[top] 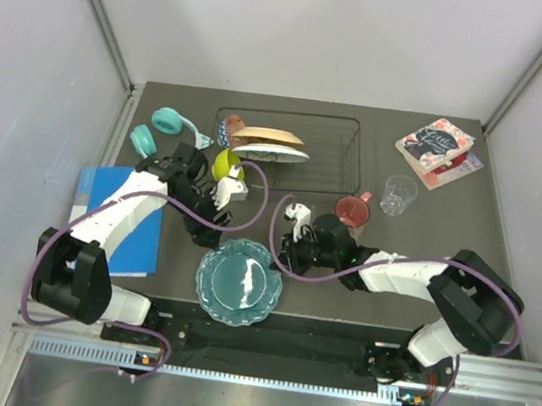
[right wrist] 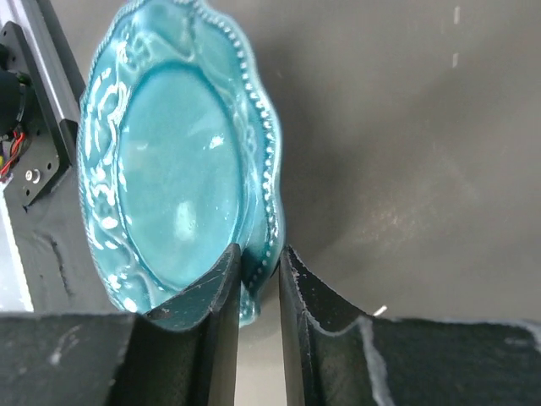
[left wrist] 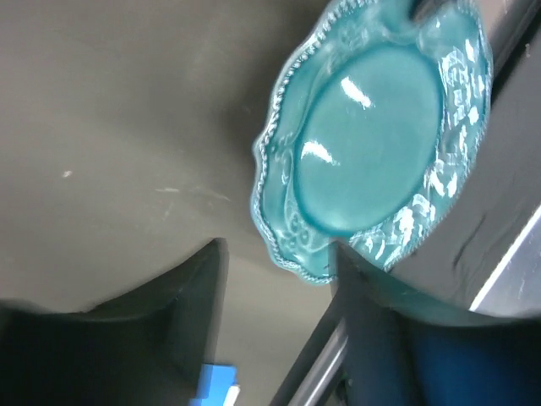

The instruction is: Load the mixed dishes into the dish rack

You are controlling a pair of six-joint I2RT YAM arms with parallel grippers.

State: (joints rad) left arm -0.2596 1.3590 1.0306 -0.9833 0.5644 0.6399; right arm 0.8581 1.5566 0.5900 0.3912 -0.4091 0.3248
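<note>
The teal scalloped plate (top: 238, 279) (right wrist: 169, 169) (left wrist: 372, 135) is held up near the table's front edge. My right gripper (top: 292, 234) (right wrist: 259, 258) straddles its rim with narrow jaws. One finger is over the plate's inside and the other is closed against the outside of the rim. My left gripper (top: 232, 196) (left wrist: 279, 254) hangs open and empty just below the small yellow-green bowl (top: 228, 165), which sits at the front left corner of the dish rack (top: 337, 162). A cream plate (top: 266, 134) and a white plate (top: 273, 151) stand in the rack, with a patterned bowl (top: 224, 132) at its left side. The pink mug (top: 353, 211) is right of the rack.
Teal headphones (top: 158, 129) lie left of the rack and a blue folder (top: 115, 222) lies under the left arm. A clear glass (top: 399, 194) and floral books (top: 439, 146) are at the back right. The plate is close to the black front strip (top: 334, 328).
</note>
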